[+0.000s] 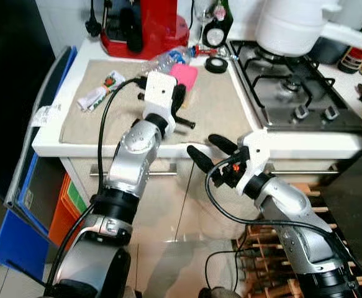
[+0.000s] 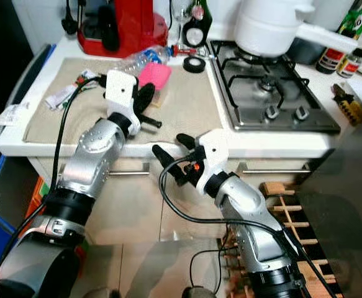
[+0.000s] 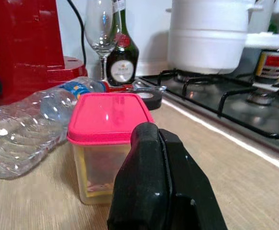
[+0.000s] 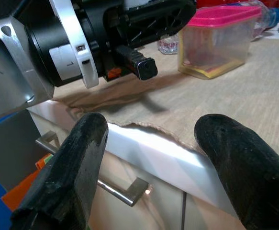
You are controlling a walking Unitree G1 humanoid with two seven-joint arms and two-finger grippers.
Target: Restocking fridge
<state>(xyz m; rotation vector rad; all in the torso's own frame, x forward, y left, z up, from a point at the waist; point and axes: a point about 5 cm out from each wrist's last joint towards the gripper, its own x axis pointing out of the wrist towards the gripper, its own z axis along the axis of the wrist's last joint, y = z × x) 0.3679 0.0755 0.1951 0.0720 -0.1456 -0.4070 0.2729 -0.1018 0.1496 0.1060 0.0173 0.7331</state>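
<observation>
Hovering over the beige mat [image 1: 224, 105], the left gripper [image 1: 182, 112] points at the pink-lid tub [image 3: 108, 143], which sits upright on the mat straight ahead of its fingers, close but apart; plastic bottle [image 3: 27, 127] lies on its side beside the tub; can't tell if left fingers are spread or closed. Right gripper [image 1: 210, 151] hangs off the counter edge [image 1: 305, 144], fingers spread, holding nothing, tub further off; left arm nearer, so likely it makes the grab.
</observation>
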